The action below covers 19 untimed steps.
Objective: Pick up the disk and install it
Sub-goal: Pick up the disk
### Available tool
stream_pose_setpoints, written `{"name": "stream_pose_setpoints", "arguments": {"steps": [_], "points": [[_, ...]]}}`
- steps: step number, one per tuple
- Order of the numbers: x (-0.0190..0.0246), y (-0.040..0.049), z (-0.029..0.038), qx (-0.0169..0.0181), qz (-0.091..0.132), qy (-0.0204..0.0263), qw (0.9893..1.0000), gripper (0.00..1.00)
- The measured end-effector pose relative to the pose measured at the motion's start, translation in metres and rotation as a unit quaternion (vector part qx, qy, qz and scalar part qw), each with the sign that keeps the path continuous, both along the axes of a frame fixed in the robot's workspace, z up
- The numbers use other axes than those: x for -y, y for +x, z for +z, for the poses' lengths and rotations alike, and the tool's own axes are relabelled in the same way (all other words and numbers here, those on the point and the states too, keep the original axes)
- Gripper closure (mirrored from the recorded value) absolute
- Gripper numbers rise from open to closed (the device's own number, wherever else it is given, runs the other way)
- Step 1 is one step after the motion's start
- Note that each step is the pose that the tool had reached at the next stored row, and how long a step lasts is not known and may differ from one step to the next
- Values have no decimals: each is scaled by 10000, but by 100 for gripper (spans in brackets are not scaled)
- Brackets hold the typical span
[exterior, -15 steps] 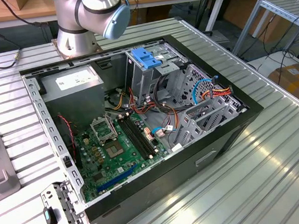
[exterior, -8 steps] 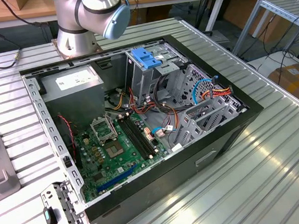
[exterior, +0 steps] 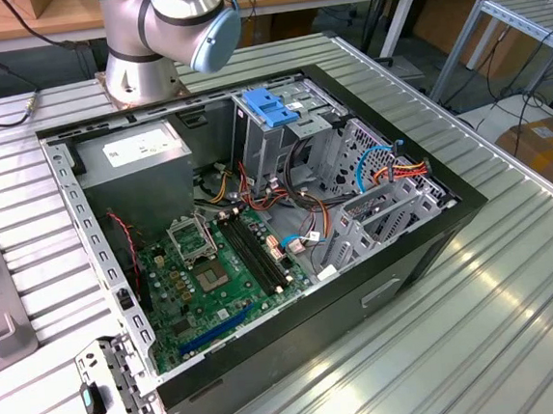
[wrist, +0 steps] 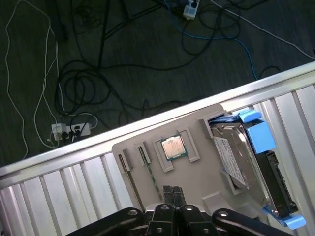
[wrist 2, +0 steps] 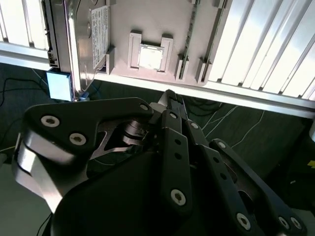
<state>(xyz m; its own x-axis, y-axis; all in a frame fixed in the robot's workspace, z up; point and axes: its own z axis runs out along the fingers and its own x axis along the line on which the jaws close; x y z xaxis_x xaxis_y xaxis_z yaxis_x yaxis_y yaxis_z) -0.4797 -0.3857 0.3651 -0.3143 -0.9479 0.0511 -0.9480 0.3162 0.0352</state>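
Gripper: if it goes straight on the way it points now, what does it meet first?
The gripper would probably meet the grey tray, near the processor chip, not the disk; depth is unclear.

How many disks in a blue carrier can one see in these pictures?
1. The disk sits at one end of the grey tray, near the processor chip. More may be hidden inside the computer case.

The disk (wrist: 243, 160), a grey metal drive in a light-blue carrier, stands on its long edge in a slot of the grey holder plate (wrist: 192, 177), ungripped, label facing the plate's middle.
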Motion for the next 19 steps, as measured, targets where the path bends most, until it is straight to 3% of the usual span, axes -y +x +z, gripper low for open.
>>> {"name": "stream_pose_setpoints", "arguments": {"steps": [11,19], "points": [[0,0,0,0,329,0,9995,90],[0,0,0,0,582,0,9983,90]]}}
